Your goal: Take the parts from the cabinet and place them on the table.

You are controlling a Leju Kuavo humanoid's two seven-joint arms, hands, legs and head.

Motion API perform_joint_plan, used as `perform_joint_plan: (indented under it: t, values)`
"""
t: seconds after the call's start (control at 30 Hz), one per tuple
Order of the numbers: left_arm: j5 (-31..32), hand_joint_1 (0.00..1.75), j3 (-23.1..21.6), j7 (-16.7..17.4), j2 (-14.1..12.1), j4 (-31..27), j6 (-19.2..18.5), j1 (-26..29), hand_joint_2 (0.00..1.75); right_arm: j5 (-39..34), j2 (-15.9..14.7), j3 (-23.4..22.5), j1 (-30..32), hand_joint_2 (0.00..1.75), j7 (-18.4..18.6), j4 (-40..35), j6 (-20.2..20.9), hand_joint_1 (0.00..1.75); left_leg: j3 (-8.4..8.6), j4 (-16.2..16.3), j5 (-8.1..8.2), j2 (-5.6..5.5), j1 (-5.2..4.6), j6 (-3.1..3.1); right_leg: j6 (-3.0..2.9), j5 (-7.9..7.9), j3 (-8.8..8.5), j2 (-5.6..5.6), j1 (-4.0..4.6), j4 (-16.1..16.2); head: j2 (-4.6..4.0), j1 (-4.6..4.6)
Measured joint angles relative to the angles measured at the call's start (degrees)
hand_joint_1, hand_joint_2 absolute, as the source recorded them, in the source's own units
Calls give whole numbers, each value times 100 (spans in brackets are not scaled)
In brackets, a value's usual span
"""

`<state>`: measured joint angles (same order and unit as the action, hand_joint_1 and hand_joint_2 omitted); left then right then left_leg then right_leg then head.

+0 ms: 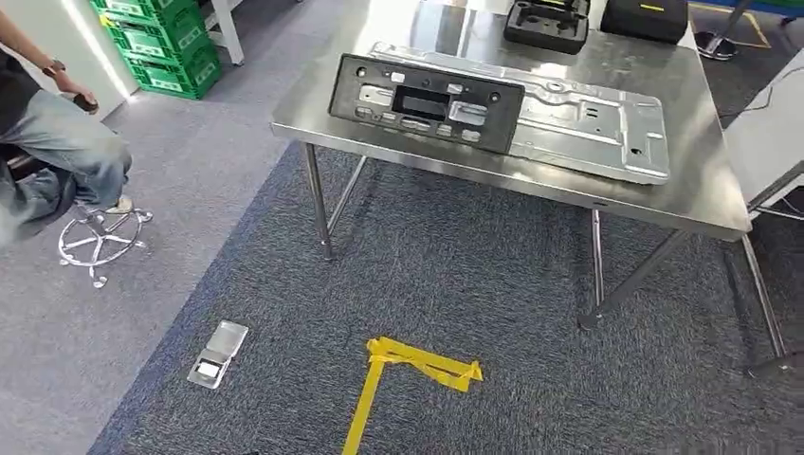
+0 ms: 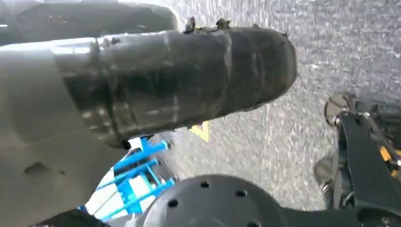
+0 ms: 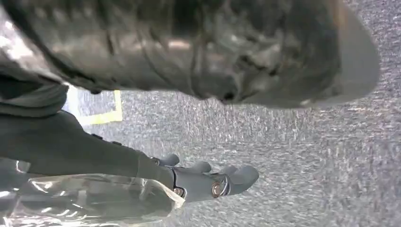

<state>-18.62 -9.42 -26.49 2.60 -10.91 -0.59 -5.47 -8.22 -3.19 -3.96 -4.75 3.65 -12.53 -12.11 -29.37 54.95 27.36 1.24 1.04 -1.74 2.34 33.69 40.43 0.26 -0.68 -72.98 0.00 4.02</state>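
The left hand (image 2: 179,80) is a blurred dark taped bulk; its fingers cannot be made out. The right hand (image 3: 208,182) stretches out empty grey fingers (image 3: 236,176) beside a crinkled clear plastic bag (image 3: 90,201), cut off behind them. A black panel (image 1: 427,102) and ribbed metal plate (image 1: 578,118) lie on the steel table (image 1: 692,204).

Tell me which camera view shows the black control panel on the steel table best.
The head view. There the black control panel is seen whole and sharp, lying on the steel table with its far edge over a silver metal plate. The two wrist views look down at grey carpet and show nothing of the panel.
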Motion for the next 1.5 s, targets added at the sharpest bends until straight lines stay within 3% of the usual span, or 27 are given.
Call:
perform_joint_plan:
  t: [0.07,0.13,0.17,0.2,0.33,0.37,0.4,0.43,0.5,0.57,0.63,0.67,0.7,0.83,0.87,0.9,0.93,1.0,1.03,1.07,1.13,1.17,1.2,1.23,1.37,1.43,1.5]
  values:
    - [-11,0,9,0,15,0,2,5,0,7,9,-7,23,0,4,22,18,0,2,1,9,108,-5,5,8,-150,-39,-24,-27,68,0,0]
    - [-17,0,15,0,15,0,0,-5,0,20,7,-39,15,0,24,42,26,0,30,0,23,215,-10,26,-55,-669,-600,-117,-15,1117,0,-2]
    - [-22,0,22,0,15,0,-2,-14,0,20,7,-59,-4,0,46,44,28,0,53,-3,31,267,-17,39,-144,-828,-925,-421,33,1681,0,-2]
    - [-26,0,26,0,15,0,-6,-5,0,20,0,-63,-41,0,55,46,31,0,48,29,73,319,-64,102,-173,-795,-1014,-553,77,1924,0,-6]
    - [-33,0,35,-2,15,-2,-9,-38,0,17,-15,-74,-31,0,98,66,39,0,155,-43,98,541,-47,229,-250,-833,-1000,-284,82,1951,0,7]
    - [-33,0,37,-18,15,-2,-9,-44,0,17,-4,-79,2,0,105,70,48,0,144,33,163,386,-28,258,-275,-885,-1071,-241,27,2025,0,15]
    - [-37,0,42,-15,15,-2,-9,-42,0,18,0,-79,0,0,103,74,53,0,29,321,372,141,-30,270,-303,-896,-1082,-200,21,2049,0,33]
    - [-46,0,46,-6,9,-2,-9,-27,0,17,2,-79,-17,0,103,77,53,0,-177,771,615,8,-30,273,-325,-905,-1068,-132,18,2046,0,50]
    - [-68,0,48,-4,-46,-2,-11,-5,0,17,17,-83,-35,0,96,81,55,0,-621,1688,979,-88,-29,281,-334,-903,-1067,3,21,2041,0,68]
    - [-68,0,48,-4,-103,-2,-11,23,0,15,29,-83,-25,0,90,90,74,0,-720,1755,798,-113,-28,289,-329,-894,-1073,182,19,2009,0,72]
    - [-68,0,48,-17,-138,-2,-11,27,0,-2,37,-83,-15,0,81,96,81,0,-387,923,266,-183,-11,287,-290,-863,-1075,337,7,1954,0,72]
    - [-68,0,48,-17,-142,-2,-11,21,0,-2,44,-83,-18,0,79,96,90,0,-180,438,32,-357,8,293,-260,-838,-1065,407,-2,1914,0,74]
    - [-68,0,48,-17,-144,0,-13,26,0,-2,44,-83,-30,0,79,98,105,0,-72,164,38,-627,35,283,-211,-796,-1019,477,34,1824,0,70]
    - [-68,0,48,-26,-144,-2,-20,-9,0,-2,33,-85,-5,0,79,105,138,0,-76,150,61,-406,24,113,-93,-800,-944,701,-12,1820,0,63]
    - [-68,0,46,-33,-144,-2,-28,-13,0,-2,35,-83,11,0,79,111,138,0,-73,132,36,-322,45,70,-83,-766,-928,539,2,1752,0,61]
    - [-68,0,48,-33,-109,-2,-26,-12,0,-2,28,-83,8,0,79,114,140,0,-76,129,34,-274,41,34,-59,-601,-806,222,21,1507,0,30]
    - [-68,0,50,-31,-70,-2,-28,1,0,0,26,-83,-15,0,79,116,140,0,-83,130,41,-198,29,15,-30,-341,-561,76,7,1022,0,24]
    - [-68,0,59,-31,-17,0,-26,15,0,-2,39,-83,-32,0,79,116,149,0,-89,130,54,-54,15,-3,9,43,-83,2,-12,63,0,26]
    - [-68,0,66,-31,9,0,-26,17,0,-2,42,-83,-21,0,79,116,149,0,-89,130,60,10,10,-6,14,78,47,-11,-21,-181,0,26]
    - [-68,0,81,-33,18,0,-26,14,0,-2,39,-83,1,0,79,118,149,0,-81,130,69,67,3,-7,4,-25,25,-16,-24,-125,0,26]
    - [-68,0,103,-33,33,-2,-26,8,0,-2,35,-83,5,0,79,127,149,0,-50,130,90,177,-20,2,-66,-495,-402,-48,-15,751,0,24]
    - [-68,0,111,-33,33,-2,-26,-1,0,-2,33,-83,-4,0,79,127,149,0,-27,128,103,230,-30,11,-145,-724,-714,-191,21,1339,0,24]
    - [-68,0,111,-35,33,-2,-28,-8,0,0,23,-83,-18,0,79,127,149,0,-3,126,113,276,-29,22,-248,-807,-949,-554,101,1762,0,26]
    - [-68,0,114,-35,33,-2,-28,-10,0,0,13,-83,-33,0,79,127,151,0,12,122,143,326,-62,69,-234,-767,-955,-586,112,1802,0,50]
    - [-68,0,125,-50,57,-7,-37,-20,0,0,-20,-85,-43,0,79,129,160,0,185,-60,135,573,-20,211,-298,-824,-996,-266,141,1954,0,33]
    - [-70,0,133,-52,57,-9,-42,-22,0,4,0,-83,-20,0,81,133,184,0,21,419,455,136,-20,246,-305,-941,-1117,-169,60,2140,0,57]
    - [-70,0,133,-33,31,-7,-50,-14,0,24,18,-83,-39,0,81,136,207,0,-468,1419,894,-51,-15,259,-328,-960,-1099,-27,56,2126,0,79]
